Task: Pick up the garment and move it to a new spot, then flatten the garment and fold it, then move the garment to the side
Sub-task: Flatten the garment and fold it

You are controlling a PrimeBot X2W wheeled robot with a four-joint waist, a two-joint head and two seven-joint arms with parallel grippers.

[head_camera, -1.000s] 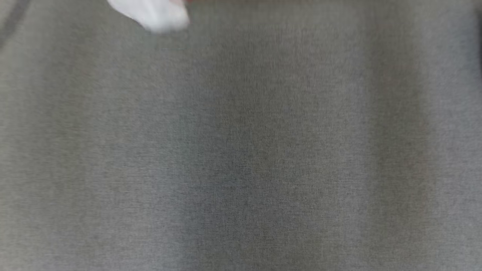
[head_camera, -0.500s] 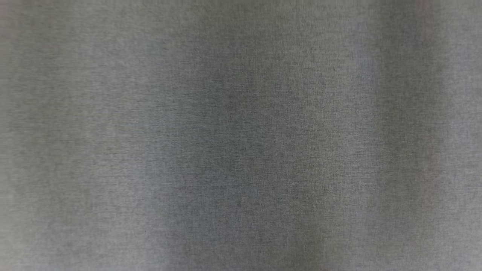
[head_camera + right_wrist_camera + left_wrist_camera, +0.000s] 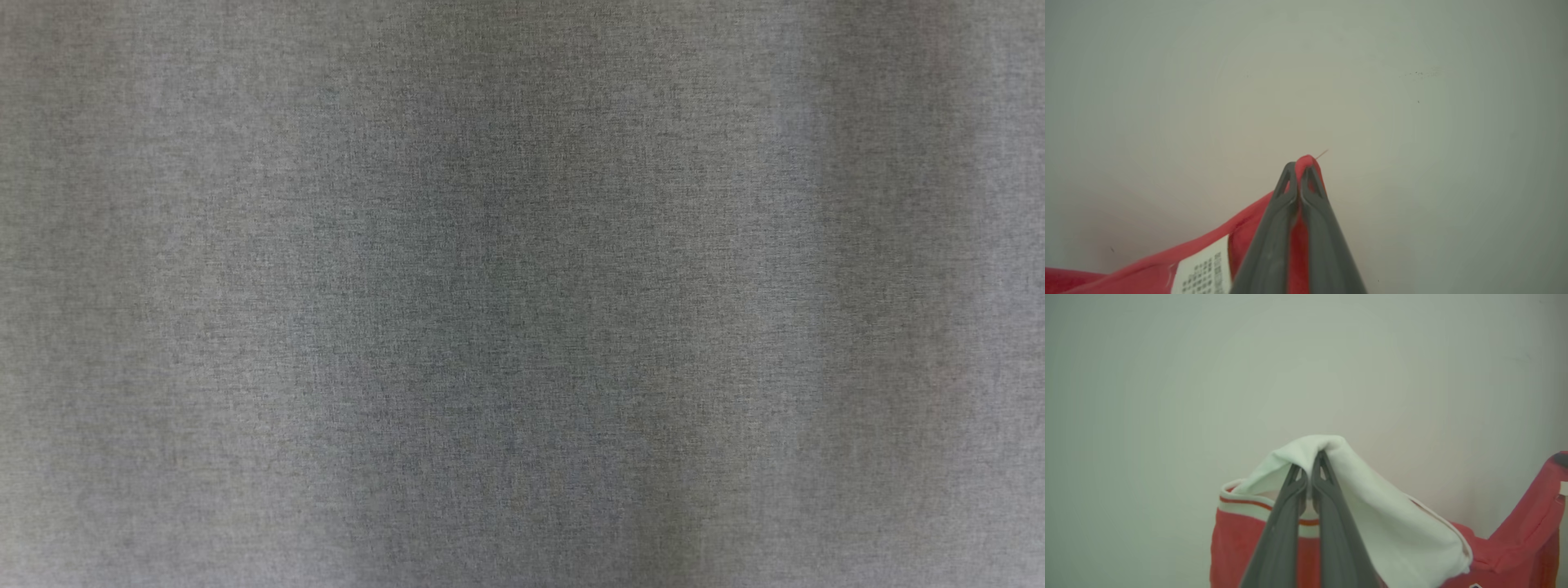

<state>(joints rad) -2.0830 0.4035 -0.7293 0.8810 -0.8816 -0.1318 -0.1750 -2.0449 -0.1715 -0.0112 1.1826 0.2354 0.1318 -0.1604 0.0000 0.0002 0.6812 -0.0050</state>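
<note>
Left wrist view: left pincer pinches the garment by its white part, right pincer by a red edge; seemingly mid-carry, next lay it flat.

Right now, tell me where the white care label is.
Right wrist view, bottom edge: the label sits on the red garment, just left of the right pincer.

Closed left hand, closed right hand
</note>
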